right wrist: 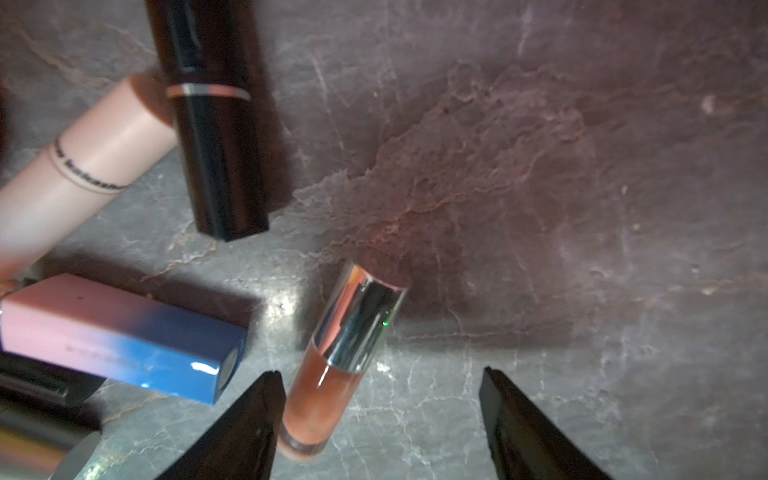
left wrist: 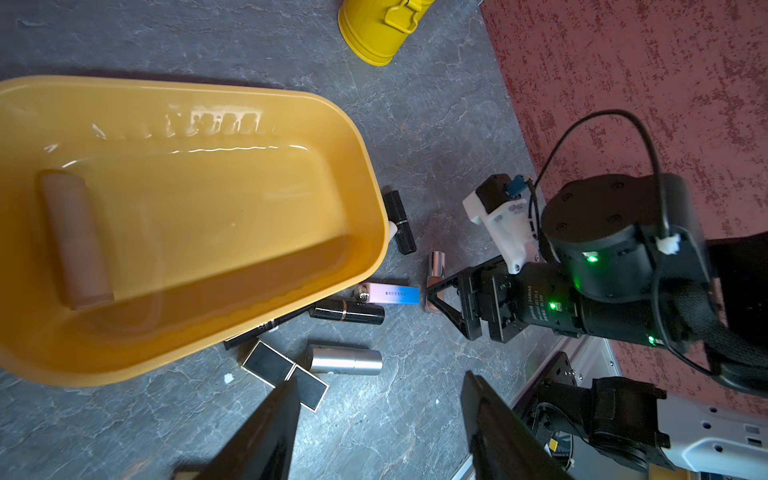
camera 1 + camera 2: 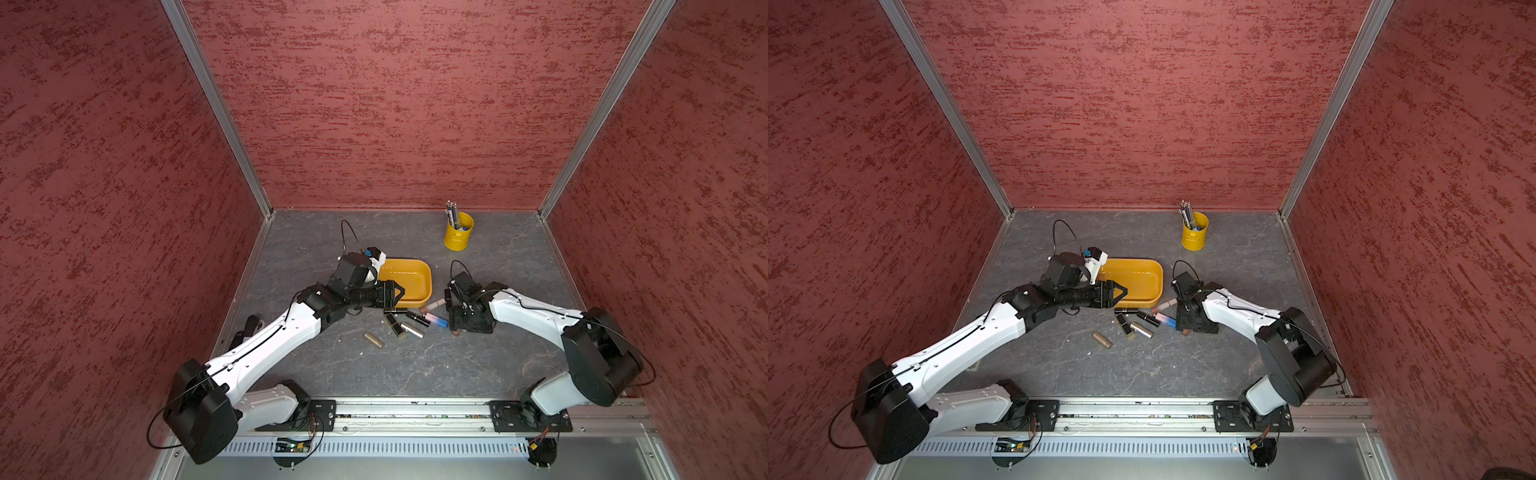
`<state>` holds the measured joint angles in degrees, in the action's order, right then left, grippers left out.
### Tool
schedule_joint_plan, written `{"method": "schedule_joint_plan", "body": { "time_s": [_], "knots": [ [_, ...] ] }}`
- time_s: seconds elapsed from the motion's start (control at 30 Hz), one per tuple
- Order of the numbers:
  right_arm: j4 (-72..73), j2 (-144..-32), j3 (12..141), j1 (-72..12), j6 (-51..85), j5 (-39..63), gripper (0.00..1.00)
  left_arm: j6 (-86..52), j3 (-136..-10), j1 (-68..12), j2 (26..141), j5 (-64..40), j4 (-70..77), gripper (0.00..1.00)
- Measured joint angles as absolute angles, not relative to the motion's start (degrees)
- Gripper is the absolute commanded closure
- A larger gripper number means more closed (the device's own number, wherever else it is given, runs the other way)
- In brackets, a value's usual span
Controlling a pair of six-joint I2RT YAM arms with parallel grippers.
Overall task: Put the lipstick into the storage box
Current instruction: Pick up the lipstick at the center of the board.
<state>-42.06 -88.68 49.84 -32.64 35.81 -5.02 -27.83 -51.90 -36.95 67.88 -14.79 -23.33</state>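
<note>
The storage box is a shallow orange-yellow tub at mid table. In the left wrist view a brown lipstick lies inside the box. My left gripper hangs over the box's near left rim, open, with nothing in its grip. Just right of the box, my right gripper is low over the table and open. A coral lipstick with a silver cap lies between its jaws, close to one finger and not gripped.
Several loose lipsticks lie in front of the box: a pink-to-blue one, a pale pink tube, a silver one, a square black-and-gold one, a gold-brown one. A yellow pen cup stands at the back right.
</note>
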Motion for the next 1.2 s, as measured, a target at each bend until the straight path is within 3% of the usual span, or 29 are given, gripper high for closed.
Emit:
{"method": "schedule_joint_plan", "body": {
  "time_s": [0.2, 0.87, 1.2],
  "knots": [
    [-40.6, -90.1, 50.5, -32.4, 35.8, -5.3, 0.24, -28.7, -50.9, -37.4, 67.5, -15.0, -22.4, 0.34],
    [-38.3, -90.0, 47.9, -32.4, 36.0, -5.2, 0.45, -30.0, -50.8, -37.6, 67.5, -14.9, -21.8, 0.34],
    [-38.2, -88.6, 46.5, -32.4, 36.2, -5.1, 0.62, -30.5, -50.2, -37.6, 67.5, -14.9, -21.6, 0.33]
  ]
}}
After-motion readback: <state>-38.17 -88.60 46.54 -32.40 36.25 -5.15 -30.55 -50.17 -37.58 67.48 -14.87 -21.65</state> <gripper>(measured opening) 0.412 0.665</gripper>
